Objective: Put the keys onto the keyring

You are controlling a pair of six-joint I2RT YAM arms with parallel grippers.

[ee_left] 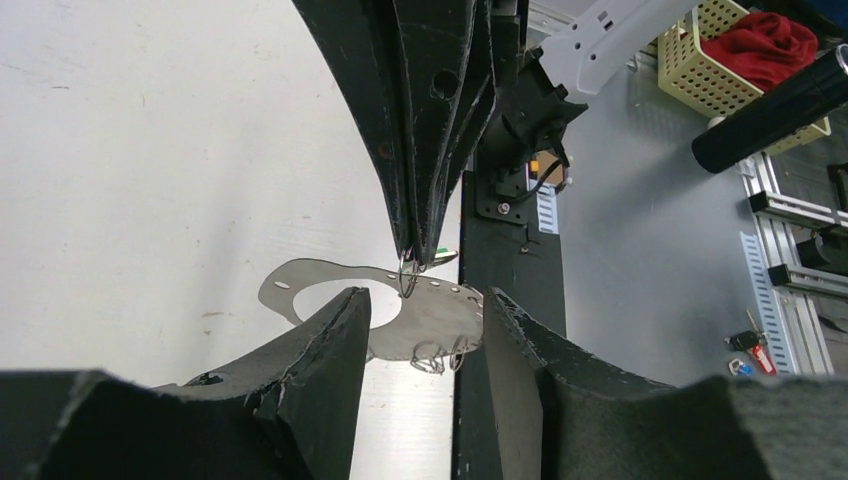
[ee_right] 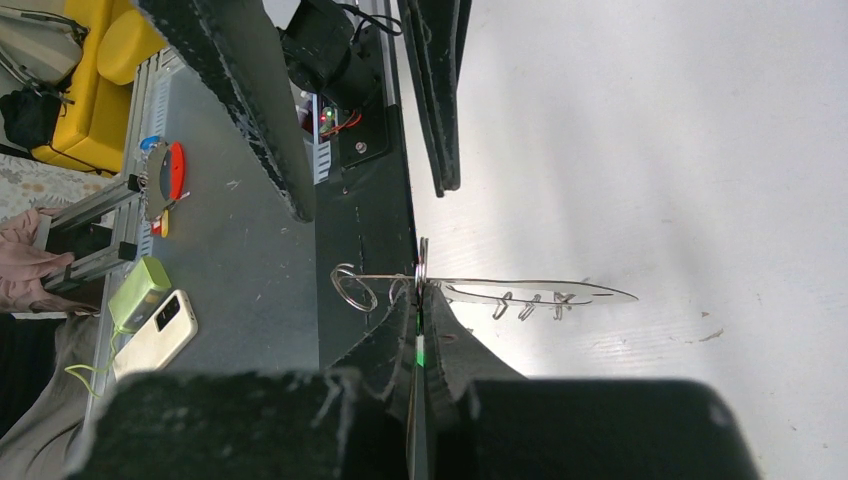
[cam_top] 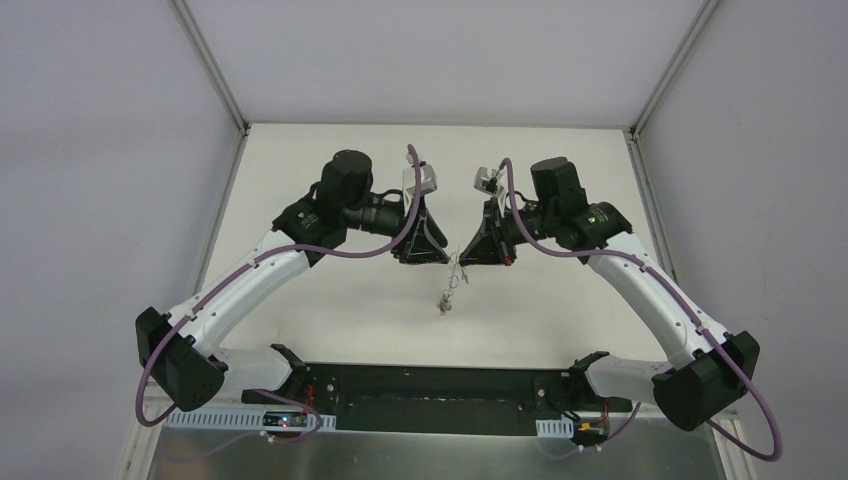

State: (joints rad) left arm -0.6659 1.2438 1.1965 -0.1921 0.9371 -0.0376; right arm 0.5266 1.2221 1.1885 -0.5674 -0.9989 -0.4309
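While the right end effector is clamping the green-headed key, the keyring is hanging at its tips. The left end effector is standing open around it, so threading is seemingly not yet finished.

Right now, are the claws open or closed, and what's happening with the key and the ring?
left gripper: open, holding nothing.
right gripper: shut, green bit of the key between its fingers.
key: mostly hidden; on the ring or not, cannot tell.
keyring: held up at the right gripper's tips, small bits dangling.
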